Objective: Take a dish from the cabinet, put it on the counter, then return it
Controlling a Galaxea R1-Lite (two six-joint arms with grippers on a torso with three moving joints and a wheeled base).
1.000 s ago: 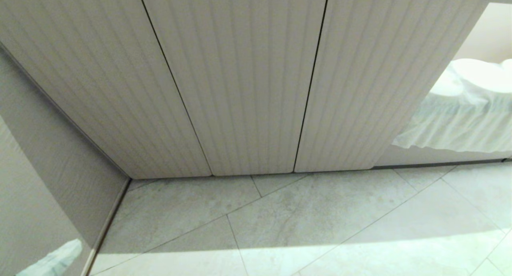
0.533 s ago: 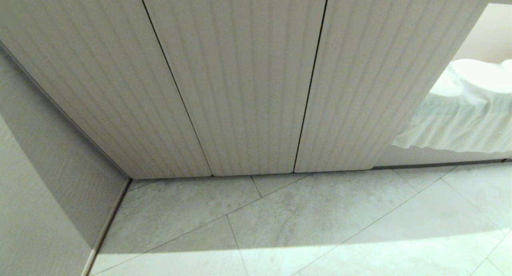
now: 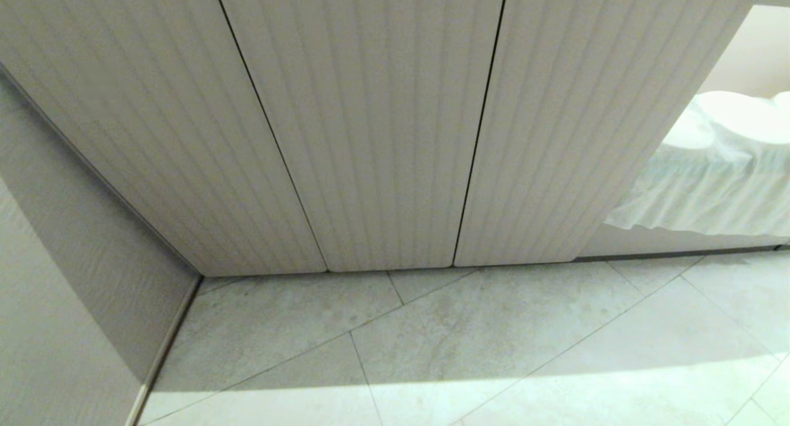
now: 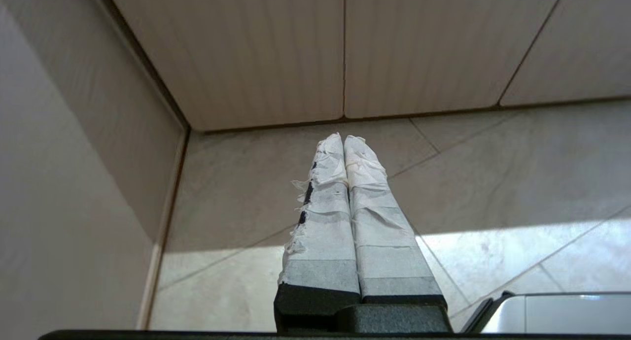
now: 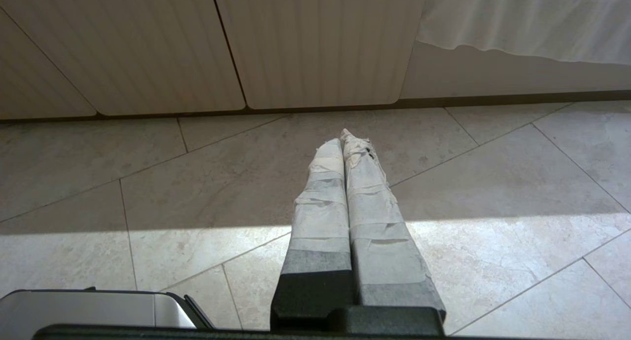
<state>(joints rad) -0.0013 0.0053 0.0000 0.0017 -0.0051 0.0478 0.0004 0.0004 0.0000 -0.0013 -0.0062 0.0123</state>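
The white-taped tip of the left claw that showed at the lower left a second ago is gone; the cabinet point(image 3: 370, 136) and floor point(image 3: 494, 339) sit unchanged in the head view. Neither arm shows there. In the left wrist view the left claw point(image 4: 343, 139) points nearly level, forward over the floor tiles close to the corner, its tape-wrapped fingers point(image 4: 325, 202) pressed together on nothing. The right claw point(image 5: 342, 138) points the same way over the tiles, fingers together and empty. The cabinet's three beige doors are vertically ribbed with rounded lower corners, all closed. The tiles are mottled grey stone. White gathered cloth point(image 3: 710, 191) hangs at right. The dish is not in view; no writing is legible.
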